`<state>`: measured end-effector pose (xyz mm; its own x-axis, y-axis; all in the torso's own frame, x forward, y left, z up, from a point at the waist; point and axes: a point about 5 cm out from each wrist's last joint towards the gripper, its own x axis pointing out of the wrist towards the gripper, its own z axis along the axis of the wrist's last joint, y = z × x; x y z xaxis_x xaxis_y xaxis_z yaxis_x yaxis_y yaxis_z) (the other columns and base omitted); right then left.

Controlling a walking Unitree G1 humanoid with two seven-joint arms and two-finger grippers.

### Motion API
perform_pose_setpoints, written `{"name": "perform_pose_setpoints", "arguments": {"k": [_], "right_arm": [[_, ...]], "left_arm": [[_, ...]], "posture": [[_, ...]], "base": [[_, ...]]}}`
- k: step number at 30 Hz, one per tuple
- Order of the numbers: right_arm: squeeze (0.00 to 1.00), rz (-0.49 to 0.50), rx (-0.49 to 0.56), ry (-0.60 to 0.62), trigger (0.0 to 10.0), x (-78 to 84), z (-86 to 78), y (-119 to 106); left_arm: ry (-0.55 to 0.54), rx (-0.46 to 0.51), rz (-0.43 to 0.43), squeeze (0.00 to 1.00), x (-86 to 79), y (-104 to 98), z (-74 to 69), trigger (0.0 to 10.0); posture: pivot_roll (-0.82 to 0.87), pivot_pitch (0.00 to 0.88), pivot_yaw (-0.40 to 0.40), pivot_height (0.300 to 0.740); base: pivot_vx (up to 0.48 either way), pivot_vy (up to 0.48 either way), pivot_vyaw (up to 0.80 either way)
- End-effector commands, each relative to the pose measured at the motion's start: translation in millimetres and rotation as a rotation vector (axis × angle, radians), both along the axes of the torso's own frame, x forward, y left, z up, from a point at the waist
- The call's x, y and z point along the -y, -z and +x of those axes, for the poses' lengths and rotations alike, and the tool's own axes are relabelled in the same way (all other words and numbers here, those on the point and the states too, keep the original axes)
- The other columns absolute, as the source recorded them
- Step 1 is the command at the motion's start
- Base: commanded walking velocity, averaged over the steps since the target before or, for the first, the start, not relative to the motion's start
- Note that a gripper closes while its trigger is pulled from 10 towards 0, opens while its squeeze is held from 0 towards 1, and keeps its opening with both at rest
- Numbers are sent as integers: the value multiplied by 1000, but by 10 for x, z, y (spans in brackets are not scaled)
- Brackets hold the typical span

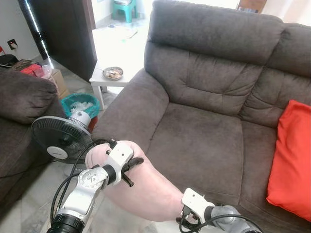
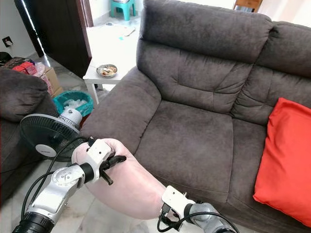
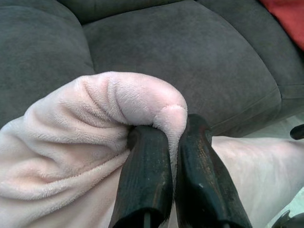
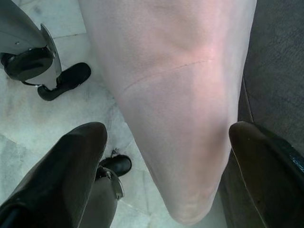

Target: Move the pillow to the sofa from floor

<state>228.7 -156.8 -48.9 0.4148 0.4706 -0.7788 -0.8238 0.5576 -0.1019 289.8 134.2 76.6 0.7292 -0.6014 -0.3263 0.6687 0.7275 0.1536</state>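
Pinching a fold of the pale pink pillow point(image 3: 95, 137), the left gripper point(image 3: 175, 142) has its two black fingers point(image 3: 145, 180) pressed together on the plush fabric, with a rounded lump of the pillow bulging up just beyond the fingertips. Past that lump lies the dark grey sofa point(image 1: 209, 97), its seat cushion well beyond the fingers and its armrest off to one side. In the eye views the pillow hangs off the floor in front of the sofa's front edge, next to the armrest, stretched between the two arms. The right gripper point(image 4: 166, 156) sits at the pillow's other end with its fingers point(image 4: 61, 171) spread wide apart; the tapered end of the pillow drops between them, and from here it is not clear that either finger touches it. Beside one right finger is the sofa's front, beside the other the pale tiled floor point(image 4: 28, 123). A red cushion point(image 1: 291, 155) leans on the sofa's far seat. A black fan point(image 1: 60, 138) stands on the floor near the left arm, a teal basket point(image 1: 80, 104) and a small white table point(image 1: 109, 80) behind it.
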Motion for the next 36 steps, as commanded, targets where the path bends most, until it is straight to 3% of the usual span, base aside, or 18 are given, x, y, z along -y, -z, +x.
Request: {"name": "perform_pose_setpoints", "arguments": {"k": [1,6,12,24,26,27,28,36], "right_arm": [[0,-34,-20,-1,10000,49,-68,50],[0,-119,-12,41,10000,95,-90,100],[0,-162,12,107,10000,138,-80,114],[0,-216,-1,125,10000,228,-118,142],[0,-213,-4,131,1020,243,-125,143],[0,-215,-2,131,1020,246,-123,142],[0,-216,-2,132,0,250,-123,141],[0,-213,-5,129,0,258,-116,135]], "left_arm": [[47,88,-37,0,107,-214,32,10000],[72,88,-44,0,141,-241,28,10000],[102,87,-56,0,158,-282,12,10000],[80,97,-57,0,142,-312,35,10000],[78,101,-58,0,146,-321,41,10000],[77,102,-60,0,147,-326,44,10000],[77,103,-60,0,148,-331,45,10000],[71,107,-65,0,147,-347,55,10000]], "posture": [[178,23,-76,740],[180,15,-74,740],[184,9,-73,740],[182,24,-81,740],[185,25,-82,740],[186,26,-83,740],[185,25,-83,740],[185,29,-85,740]], "base": [[0,0,0],[0,0,0],[0,0,0],[0,0,0],[0,0,0],[0,0,0],[0,0,0],[0,0,0]]}}
